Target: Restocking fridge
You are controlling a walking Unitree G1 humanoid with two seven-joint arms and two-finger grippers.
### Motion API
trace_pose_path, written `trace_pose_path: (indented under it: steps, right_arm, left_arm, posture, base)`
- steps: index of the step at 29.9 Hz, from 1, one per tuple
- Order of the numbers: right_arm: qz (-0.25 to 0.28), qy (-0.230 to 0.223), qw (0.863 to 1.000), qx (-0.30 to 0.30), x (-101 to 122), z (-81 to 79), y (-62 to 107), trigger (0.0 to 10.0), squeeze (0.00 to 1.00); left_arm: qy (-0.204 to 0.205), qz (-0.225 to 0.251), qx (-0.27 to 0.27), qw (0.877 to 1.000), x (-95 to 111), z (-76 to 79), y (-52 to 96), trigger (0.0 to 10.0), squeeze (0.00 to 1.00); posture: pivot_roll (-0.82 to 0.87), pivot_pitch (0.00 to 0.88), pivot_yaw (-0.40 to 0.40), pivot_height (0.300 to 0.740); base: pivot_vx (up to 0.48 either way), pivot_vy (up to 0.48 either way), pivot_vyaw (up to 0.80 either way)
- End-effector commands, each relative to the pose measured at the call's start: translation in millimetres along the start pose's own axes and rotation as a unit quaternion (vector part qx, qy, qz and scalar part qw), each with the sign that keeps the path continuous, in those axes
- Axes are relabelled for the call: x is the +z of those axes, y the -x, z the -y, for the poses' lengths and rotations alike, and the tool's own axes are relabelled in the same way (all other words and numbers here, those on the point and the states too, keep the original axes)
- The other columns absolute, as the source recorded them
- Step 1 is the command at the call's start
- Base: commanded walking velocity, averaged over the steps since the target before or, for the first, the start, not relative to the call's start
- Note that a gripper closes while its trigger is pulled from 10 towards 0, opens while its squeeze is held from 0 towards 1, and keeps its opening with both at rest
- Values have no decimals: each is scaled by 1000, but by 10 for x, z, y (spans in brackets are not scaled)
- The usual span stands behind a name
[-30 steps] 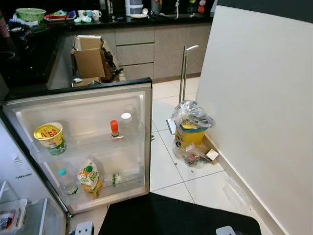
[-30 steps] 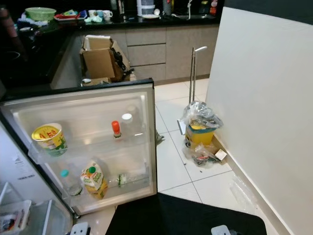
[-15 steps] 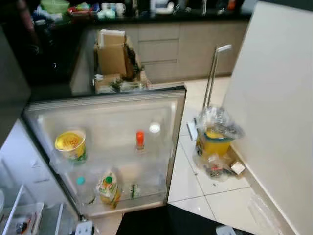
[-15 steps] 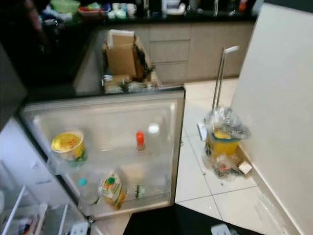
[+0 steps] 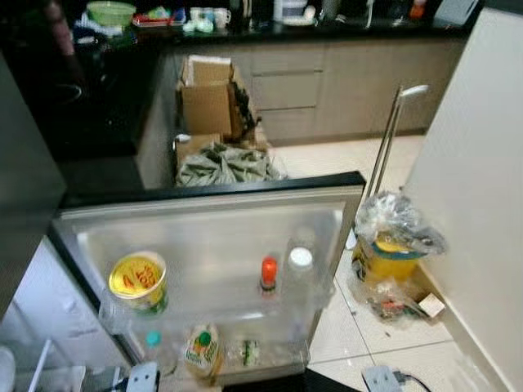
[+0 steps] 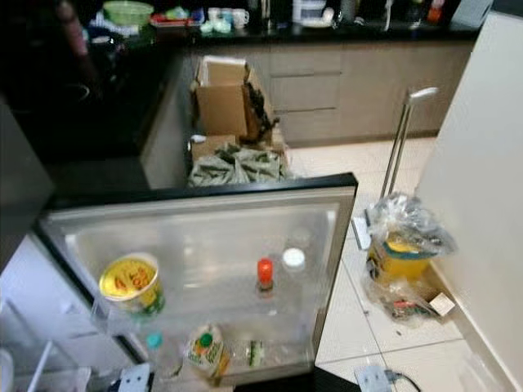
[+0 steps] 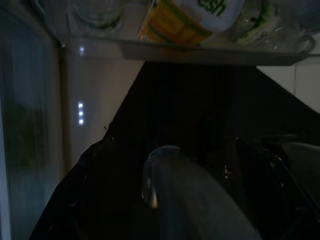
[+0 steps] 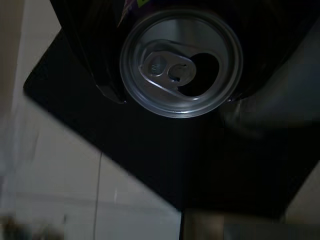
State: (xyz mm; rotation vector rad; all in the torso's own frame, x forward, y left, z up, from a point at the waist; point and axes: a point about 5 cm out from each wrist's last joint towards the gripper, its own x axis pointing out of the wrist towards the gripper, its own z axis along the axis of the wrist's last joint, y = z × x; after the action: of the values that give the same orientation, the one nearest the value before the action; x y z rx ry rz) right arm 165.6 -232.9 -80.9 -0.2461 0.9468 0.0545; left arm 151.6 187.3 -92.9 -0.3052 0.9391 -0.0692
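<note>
The fridge door (image 5: 208, 214) stands open in front of me. Its upper shelf carries a yellow tub (image 5: 137, 282), a red-capped bottle (image 5: 269, 273) and a white-capped bottle (image 5: 301, 261). On the lower shelf stand a juice carton (image 5: 202, 351), a teal-capped bottle (image 5: 153, 341) and a small green-labelled bottle (image 5: 249, 353). My right gripper (image 8: 181, 62) is shut on a silver-topped drink can (image 8: 165, 95), black fingers (image 8: 92, 55) on either side, above a dark mat. My left gripper (image 7: 172, 195) hangs low just below the lower door shelf (image 7: 180, 50), with a dim rounded grey shape before it.
A bagged yellow bin (image 5: 395, 245) with litter around it stands against the white wall (image 5: 482, 163) on the right, a metal pole (image 5: 391, 139) behind it. Cardboard boxes (image 5: 209, 98) and crumpled bags (image 5: 225, 163) lie beyond the door. A dark counter (image 5: 98, 82) runs left.
The whole view has shifted: the fridge door now sits lower and more central, and the black mat has slid out at the bottom. The things on the shelves have not moved.
</note>
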Motion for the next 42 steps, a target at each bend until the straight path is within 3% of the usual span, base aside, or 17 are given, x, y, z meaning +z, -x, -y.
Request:
trace_pose_path:
  steps: [1,9,11,12,17,21,22,24,27,30,31,32,33,34,35,42]
  right_arm:
    - [16,-10,1000,2,35,25,3,10000,0]
    - [100,5,994,30,390,106,-16,10000,0]
    - [112,13,993,18,441,149,-12,10000,0]
    - [140,13,990,-10,548,249,1,10000,0]
    - [216,-25,974,-59,832,471,61,10000,0]
    - [237,-43,968,-71,907,534,83,10000,0]
    - [261,-85,958,-78,965,607,112,10000,0]
    - [268,-96,955,-80,980,627,121,10000,0]
    - [299,-123,946,-30,1035,605,141,10000,0]
    - [335,-173,918,121,1030,539,189,10000,0]
    - [341,-176,910,157,1003,554,218,10000,0]
    - [341,-176,910,157,1003,554,218,10000,0]
    - [347,-177,898,206,944,619,282,10000,0]
    - [347,-177,898,206,944,619,282,10000,0]
    - [352,-180,887,240,902,679,339,10000,0]
    - [349,-154,860,338,806,754,491,10000,0]
  left_arm:
    - [3,-15,6,1000,-101,-28,31,10000,0]
    - [2,-15,7,1000,-109,-27,33,10000,0]
    - [2,-14,7,1000,-109,-26,33,10000,0]
    - [0,-14,6,1000,-109,-25,33,10000,0]
    - [-2,-13,2,1000,-106,-16,31,10000,0]
    - [-2,-12,1,1000,-104,-17,31,10000,0]
    - [-3,-12,0,1000,-102,-17,31,10000,0]
    - [-3,-12,0,1000,-102,-17,31,10000,0]
    - [-3,-12,0,1000,-104,-20,33,10000,0]
    - [-4,-12,-1,1000,-110,-29,40,10000,0]
    - [-4,-12,-1,1000,-114,-32,43,10000,0]
    - [-4,-12,-1,1000,-114,-32,43,10000,0]
    - [-5,-13,-1,1000,-121,-36,46,10000,0]
    - [-5,-13,-1,1000,-121,-36,46,10000,0]
    - [-5,-14,-2,1000,-125,-37,48,10000,0]
    - [-6,-14,-3,1000,-128,-35,49,10000,0]
  posture:
    - [-61,12,8,740]
    - [-64,14,6,740]
    - [-64,14,6,740]
    - [-66,15,6,740]
    - [-66,15,6,740]
    - [-71,16,9,740]
    - [-71,16,9,740]
    - [-71,16,9,740]
    - [-67,16,8,740]
    - [-63,18,9,740]
    - [-63,18,9,740]
    - [-63,18,9,740]
    - [-63,18,9,740]
    - [-63,18,9,740]
    - [-67,19,10,740]
    - [-69,18,10,740]
  base:
    - [0,0,0]
    - [0,0,0]
    - [0,0,0]
    - [0,0,0]
    - [0,0,0]
    - [0,0,0]
    - [0,0,0]
    - [0,0,0]
    - [0,0,0]
    - [0,0,0]
    - [0,0,0]
    - [0,0,0]
    - [0,0,0]
    - [0,0,0]
    - [0,0,0]
    - [0,0,0]
